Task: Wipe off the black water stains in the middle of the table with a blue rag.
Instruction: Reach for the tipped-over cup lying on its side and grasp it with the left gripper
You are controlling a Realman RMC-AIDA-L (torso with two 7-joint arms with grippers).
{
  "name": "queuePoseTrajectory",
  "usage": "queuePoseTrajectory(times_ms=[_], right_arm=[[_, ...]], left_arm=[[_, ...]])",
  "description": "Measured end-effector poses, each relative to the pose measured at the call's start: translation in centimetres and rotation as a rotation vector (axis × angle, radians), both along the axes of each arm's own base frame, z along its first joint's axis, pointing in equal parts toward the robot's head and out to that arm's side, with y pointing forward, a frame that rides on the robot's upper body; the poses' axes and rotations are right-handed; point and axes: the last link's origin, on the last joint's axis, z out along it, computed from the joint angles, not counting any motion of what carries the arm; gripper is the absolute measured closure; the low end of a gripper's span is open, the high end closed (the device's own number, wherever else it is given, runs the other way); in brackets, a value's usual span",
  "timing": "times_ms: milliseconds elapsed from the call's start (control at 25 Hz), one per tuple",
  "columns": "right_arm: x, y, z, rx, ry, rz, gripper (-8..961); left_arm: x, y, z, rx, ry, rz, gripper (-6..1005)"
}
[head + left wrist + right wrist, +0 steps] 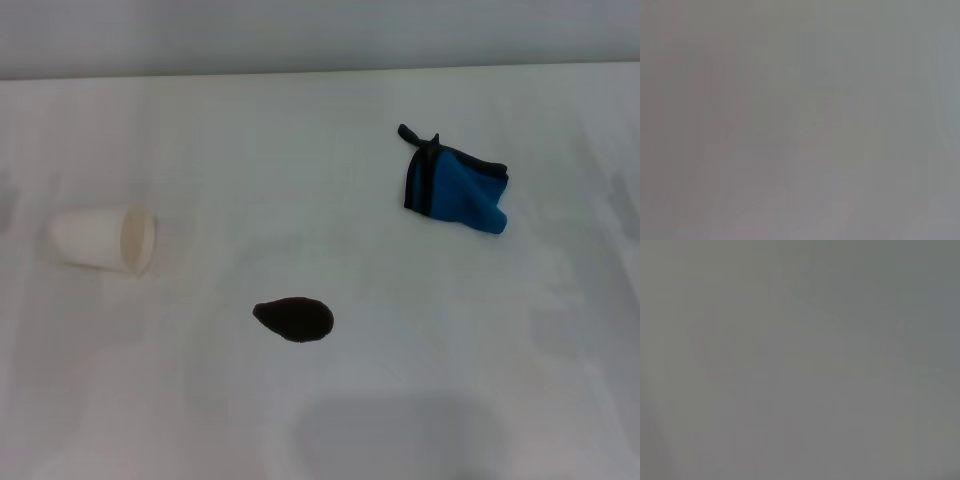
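Nearest the head camera, low in its view and a little left of centre, sits the stain [294, 319]: one glossy blackish-brown blot on the white counter [200, 400], teardrop-shaped, with its narrow tip pointing toward the robot's left and its rounded end toward the right. Nothing touches it.

Farther back and off to the robot's right lies the rag [457, 187], a small bright blue cloth, crumpled and loosely folded. A black trim band runs along its left edge, and a thin black loop sticks out at its far corner. It lies well apart from the stain, with bare counter between them.

On the robot's left, a white paper cup [103, 240] lies on its side, its open mouth turned toward the right (that is, roughly toward the middle of the counter). It too is well apart from the stain and from the rag.

Neither arm appears in the head view, so neither set of jaws can be seen. Both wrist views give only a flat grey field with no shape to make out, so I cannot tell how the left or the right jaws stand, or whether either holds anything.
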Motion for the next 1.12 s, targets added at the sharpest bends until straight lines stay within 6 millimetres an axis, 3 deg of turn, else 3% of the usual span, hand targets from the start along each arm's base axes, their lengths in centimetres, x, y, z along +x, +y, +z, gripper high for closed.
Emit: queuePoseTrajectory(times_ms=[160, 360, 760, 960, 1120], right_arm=[[-0.2, 0.1, 0.1, 0.005, -0.002, 0.010, 109], [-0.4, 0.4, 0.1, 0.006, -0.003, 0.019, 108], [-0.5, 0.6, 0.1, 0.006, -0.004, 0.023, 108], [-0.4, 0.6, 0.2, 0.007, -0.004, 0.022, 108], [-0.6, 0.8, 0.2, 0.007, -0.005, 0.028, 108]], left_arm=[[1.5, 1.2, 0.7, -0.081, -0.040, -0.111, 125], [2.8, 3.2, 2.4, -0.318, -0.090, -0.209, 126], [6.6, 4.8, 7.9, -0.736, 0.022, -0.297, 142], [8.6, 5.1, 11.6, -0.871, 0.145, -0.291, 142], [10.2, 5.2, 14.0, -0.942, 0.366, -0.307, 141]])
